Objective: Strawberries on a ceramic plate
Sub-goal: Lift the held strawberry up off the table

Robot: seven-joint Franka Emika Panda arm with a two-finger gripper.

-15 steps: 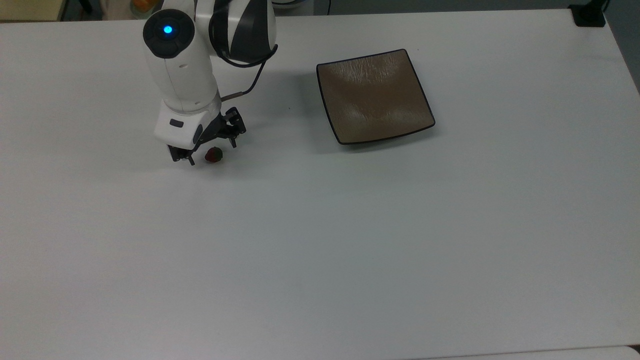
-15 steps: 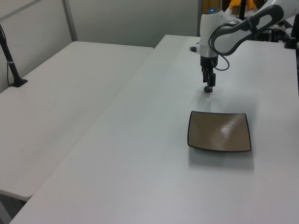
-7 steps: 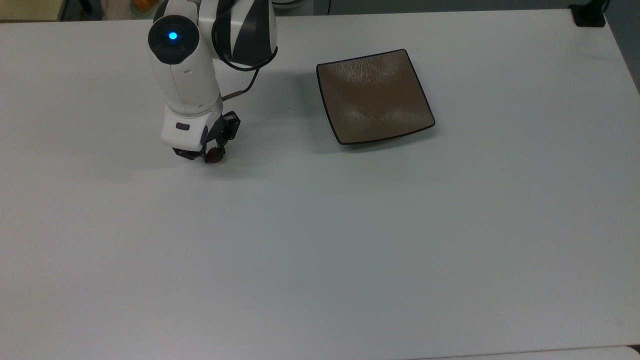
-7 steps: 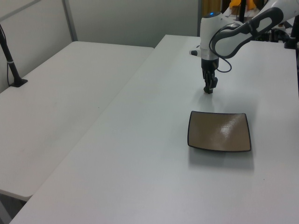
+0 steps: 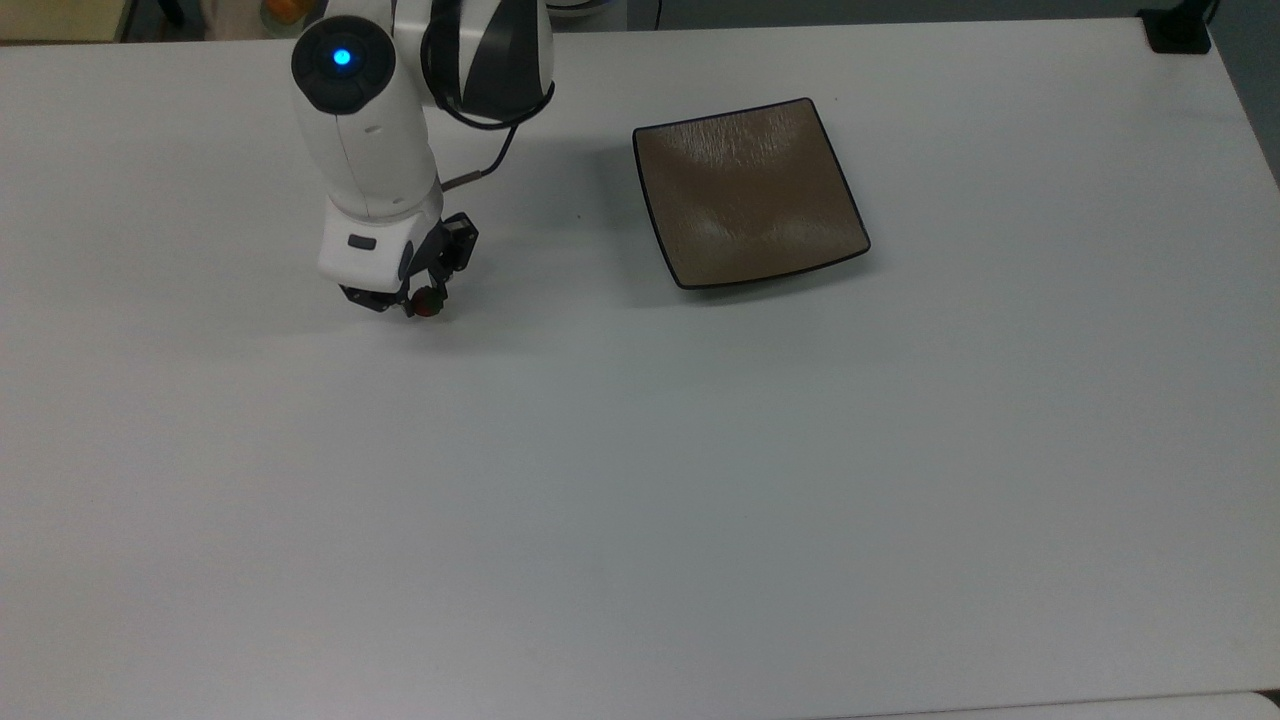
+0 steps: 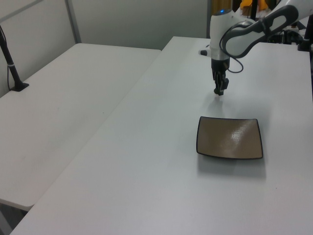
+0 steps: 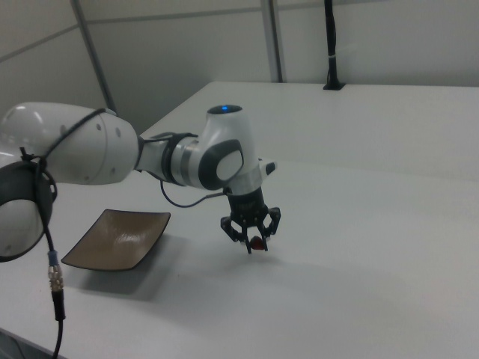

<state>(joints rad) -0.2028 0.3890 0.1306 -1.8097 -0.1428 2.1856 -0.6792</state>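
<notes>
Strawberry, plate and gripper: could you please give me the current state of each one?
strawberry: held between the fingers, lifted just off the table.
ceramic plate: upright on the table, nothing on it, apart from the gripper.
gripper: shut on the strawberry, pointing down, to the top view's left of the plate.

Glossy streaked ceramic plate (image 5: pixel 748 190), matt table (image 5: pixel 700 480)

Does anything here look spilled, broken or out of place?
Nothing stands out. The ceramic plate sits flat and bare on the white table, and the gripper holds the strawberry just above the table.
</notes>
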